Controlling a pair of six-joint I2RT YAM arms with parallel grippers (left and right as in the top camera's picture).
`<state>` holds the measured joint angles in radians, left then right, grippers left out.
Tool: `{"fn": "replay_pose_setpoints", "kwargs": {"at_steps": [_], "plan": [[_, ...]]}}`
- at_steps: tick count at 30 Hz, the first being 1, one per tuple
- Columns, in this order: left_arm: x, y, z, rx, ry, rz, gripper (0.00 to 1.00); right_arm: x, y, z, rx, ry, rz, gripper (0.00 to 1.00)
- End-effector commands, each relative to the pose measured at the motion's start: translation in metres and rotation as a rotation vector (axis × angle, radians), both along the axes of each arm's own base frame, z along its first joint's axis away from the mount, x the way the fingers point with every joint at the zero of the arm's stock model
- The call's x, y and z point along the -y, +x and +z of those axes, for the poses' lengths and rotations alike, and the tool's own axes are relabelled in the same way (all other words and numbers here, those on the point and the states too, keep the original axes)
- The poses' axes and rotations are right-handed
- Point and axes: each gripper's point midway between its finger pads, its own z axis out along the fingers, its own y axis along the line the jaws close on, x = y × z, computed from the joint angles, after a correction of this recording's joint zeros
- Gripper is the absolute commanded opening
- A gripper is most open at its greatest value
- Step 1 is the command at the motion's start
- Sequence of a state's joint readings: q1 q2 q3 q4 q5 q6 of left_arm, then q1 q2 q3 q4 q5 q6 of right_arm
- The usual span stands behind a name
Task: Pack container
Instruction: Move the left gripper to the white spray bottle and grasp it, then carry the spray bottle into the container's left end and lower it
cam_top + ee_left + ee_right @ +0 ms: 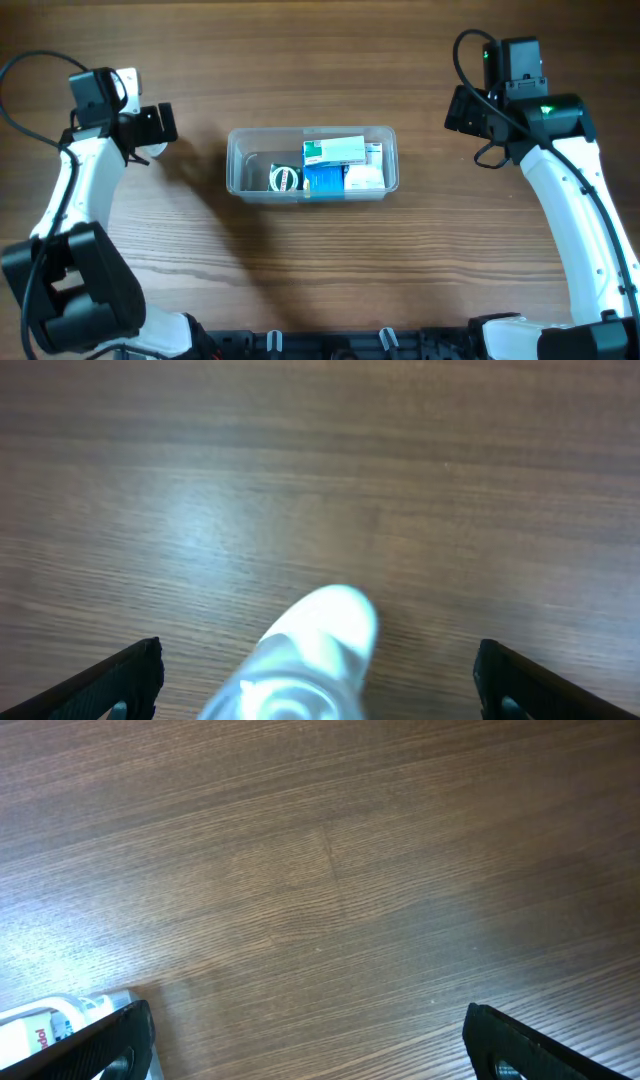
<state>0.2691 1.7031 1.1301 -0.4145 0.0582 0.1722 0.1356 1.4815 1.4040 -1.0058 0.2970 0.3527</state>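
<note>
L gripper [318,665] spread wide around small bottle [315,640], not gripping; R gripper [305,1035] spread, empty. Container [237,165] looks light, flexy, slick, so I'd pinch short-wall rim.

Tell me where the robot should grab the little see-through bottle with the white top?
Probably the bottle is best pinched across its clear round body, just under the white top, with the left pincer coming from above. It sits between the open fingers, touching neither, and its narrow sides should fit. The blur hides whether it stands straight.
</note>
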Motion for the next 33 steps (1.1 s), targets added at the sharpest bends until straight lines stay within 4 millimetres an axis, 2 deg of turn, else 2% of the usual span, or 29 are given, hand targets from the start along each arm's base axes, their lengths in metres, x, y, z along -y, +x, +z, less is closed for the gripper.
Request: {"fn": "replay_pose_setpoints", "kwargs": {"at_steps": [1,6,8,9,10,17,21,25,27,29,33], "plan": [[0.014,0.000,-0.012,-0.007,-0.081,-0.107,0.96,0.003,0.000,0.003,0.007,-0.022,0.001,1.00],[0.015,-0.002,-0.030,-0.049,-0.088,-0.117,0.89,0.003,0.000,0.003,0.007,-0.022,0.001,1.00],[0.014,-0.002,-0.030,-0.049,-0.087,-0.117,0.75,0.003,0.000,0.003,0.007,-0.022,0.001,1.00],[0.014,-0.001,-0.029,-0.046,-0.086,-0.117,0.58,0.003,0.000,0.003,0.007,-0.022,0.001,1.00],[0.014,-0.001,-0.029,-0.044,-0.086,-0.117,0.46,0.003,0.000,0.003,0.007,-0.022,0.001,1.00],[0.014,0.001,-0.023,-0.025,-0.081,-0.114,0.29,0.003,0.000,0.003,0.007,-0.022,0.001,1.00],[0.011,0.009,0.013,0.077,-0.089,-0.056,0.25,0.003,0.000,0.003,0.007,-0.022,0.001,1.00],[0.013,0.006,0.043,0.138,-0.084,-0.044,0.22,0.003,0.000,0.003,0.007,-0.022,0.001,1.00],[0.019,0.005,0.065,0.191,-0.126,0.009,0.16,0.003,0.000,0.003,0.007,-0.022,0.001,1.00],[0.039,0.003,0.089,0.243,-0.164,-0.023,0.09,0.003,0.000,0.003,0.007,-0.022,0.001,1.00],[0.081,-0.004,0.124,0.309,-0.164,-0.129,0.08,0.003,0.000,0.003,0.007,-0.022,0.001,1.00]]}}
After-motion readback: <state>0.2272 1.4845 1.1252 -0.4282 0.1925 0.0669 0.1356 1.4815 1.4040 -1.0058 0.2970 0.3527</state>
